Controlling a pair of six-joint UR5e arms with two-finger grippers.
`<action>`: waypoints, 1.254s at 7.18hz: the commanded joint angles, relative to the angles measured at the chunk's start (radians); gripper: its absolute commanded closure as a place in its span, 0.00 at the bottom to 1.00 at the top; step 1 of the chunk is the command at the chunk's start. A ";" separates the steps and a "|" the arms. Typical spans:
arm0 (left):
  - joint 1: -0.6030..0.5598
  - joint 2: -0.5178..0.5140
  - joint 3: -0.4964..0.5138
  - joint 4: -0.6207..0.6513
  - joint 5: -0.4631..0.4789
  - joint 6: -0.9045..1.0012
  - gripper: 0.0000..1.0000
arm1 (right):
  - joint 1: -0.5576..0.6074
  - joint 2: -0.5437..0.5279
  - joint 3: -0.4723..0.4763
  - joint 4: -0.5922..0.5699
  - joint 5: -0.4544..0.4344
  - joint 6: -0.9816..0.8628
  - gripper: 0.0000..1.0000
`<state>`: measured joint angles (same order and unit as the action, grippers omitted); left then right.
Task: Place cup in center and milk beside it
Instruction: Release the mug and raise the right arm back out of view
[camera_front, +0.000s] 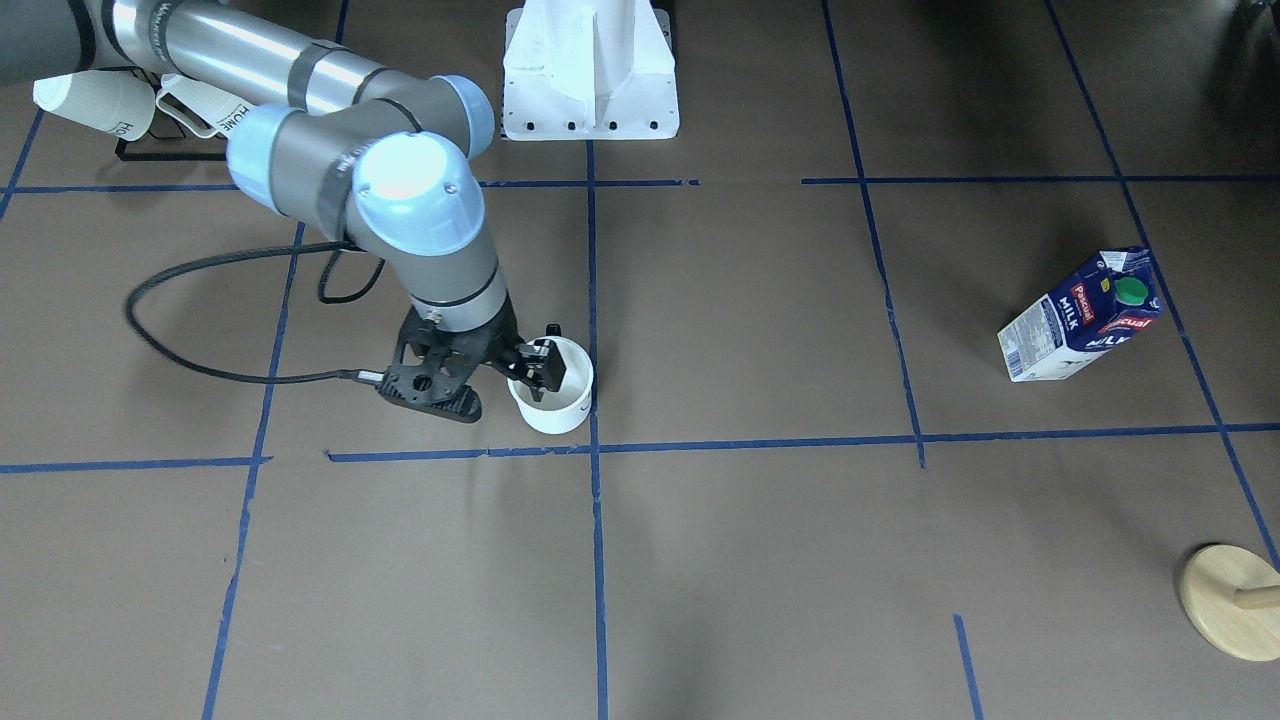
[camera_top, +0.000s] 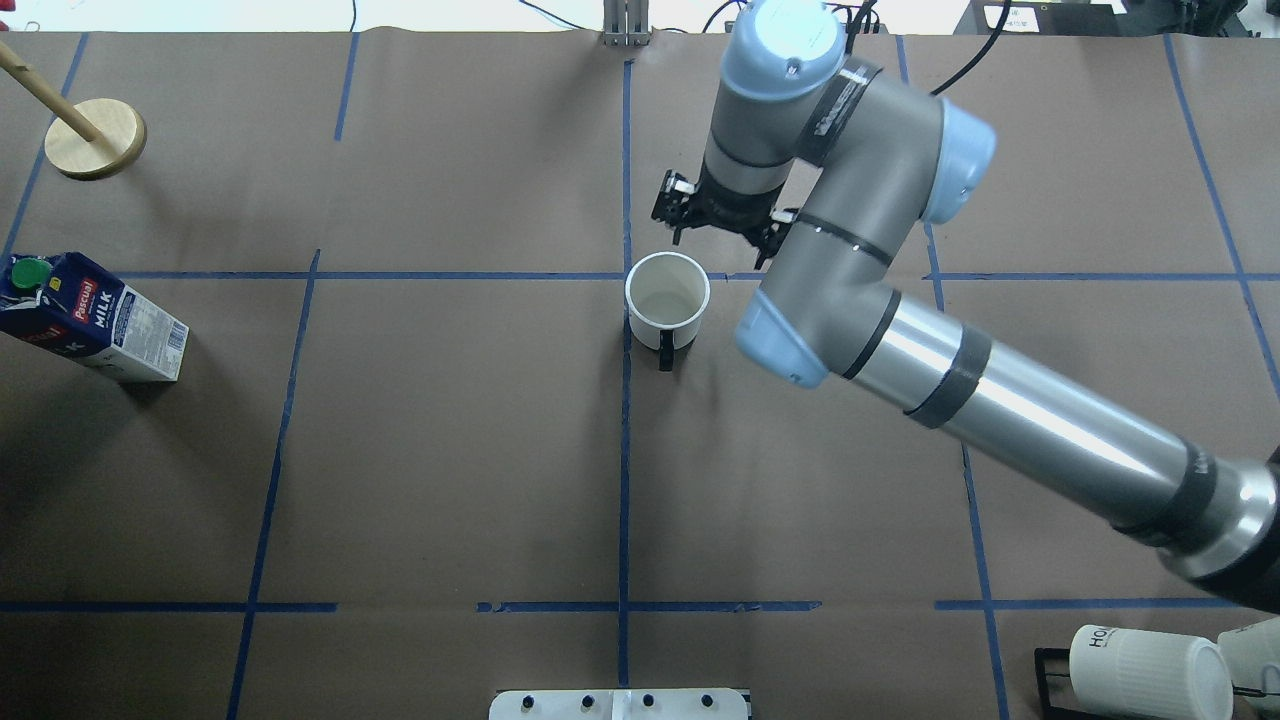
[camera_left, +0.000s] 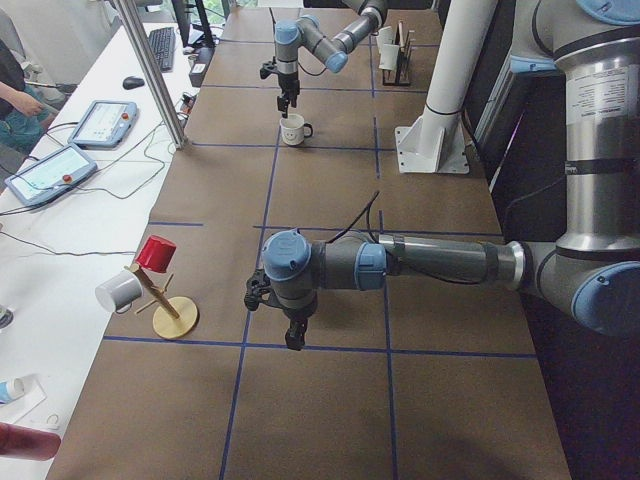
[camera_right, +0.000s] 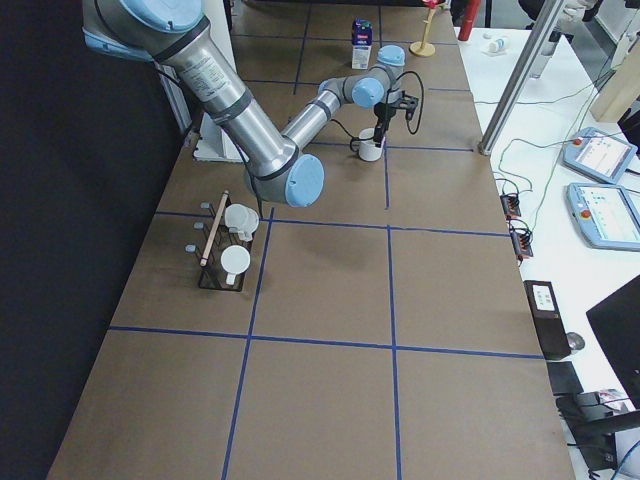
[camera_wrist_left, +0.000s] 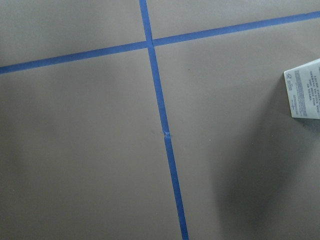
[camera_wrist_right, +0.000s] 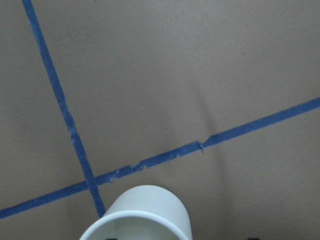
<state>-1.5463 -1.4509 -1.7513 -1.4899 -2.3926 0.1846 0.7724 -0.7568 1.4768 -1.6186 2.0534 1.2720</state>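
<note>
We are looking steeply down on the worktop (camera_front: 760, 560) from across it, facing the robot (camera_front: 590, 80), and again from behind its shoulders. Both wide views are sharing the cup (camera_front: 553, 405) beneath the right hand (camera_front: 535, 368). From each end we are watching along the worktop from farther off. The right wrist camera is peering down from close above, catching the cup's rim under that hand. The left one is showing a corner of the milk (camera_wrist_left: 305, 89) off to one side of the left hand (camera_left: 291, 340).
</note>
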 joint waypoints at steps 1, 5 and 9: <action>0.000 -0.028 0.003 -0.006 -0.003 -0.004 0.00 | 0.175 -0.074 0.054 -0.069 0.136 -0.274 0.00; 0.000 -0.108 0.019 -0.030 -0.013 -0.007 0.00 | 0.514 -0.374 0.092 -0.067 0.261 -0.950 0.00; 0.002 -0.117 -0.098 -0.055 -0.011 -0.155 0.00 | 0.707 -0.727 0.207 -0.052 0.260 -1.363 0.00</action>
<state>-1.5460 -1.5641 -1.8042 -1.5421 -2.4049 0.0816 1.4178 -1.3801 1.6439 -1.6725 2.3135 0.0142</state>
